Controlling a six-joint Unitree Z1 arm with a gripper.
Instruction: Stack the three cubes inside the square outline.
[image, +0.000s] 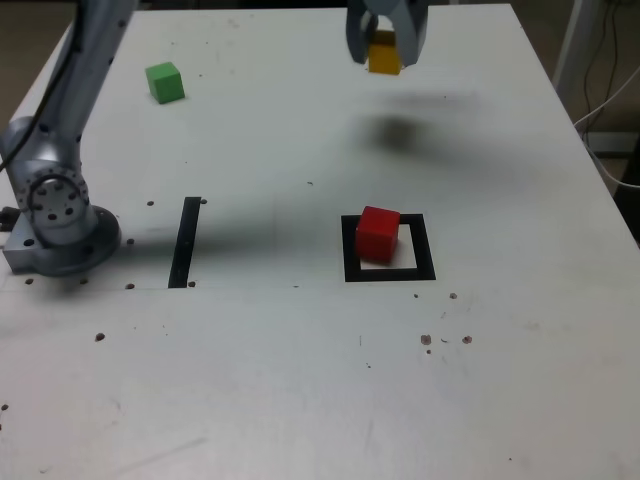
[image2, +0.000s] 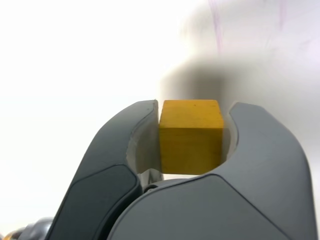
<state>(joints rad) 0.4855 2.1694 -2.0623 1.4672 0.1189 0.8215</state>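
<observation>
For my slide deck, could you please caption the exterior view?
The gripper holds the yellow cube aloft, the red cube inside the square outline, the green cube apart.

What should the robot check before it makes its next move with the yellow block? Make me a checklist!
1. Yellow cube held between the jaws of the end effector: ok.
2. Yellow cube lifted off the table, its shadow apart from it: ok.
3. Red cube wholly inside the square outline: not ok, it seems to overlap the black border on the exterior view's left.
4. Yellow cube above the red one: not ok, it is off toward the exterior view's far edge.
5. Green cube out of the way: ok, it sits well apart.
6. Grip firm enough: cannot tell.
</observation>
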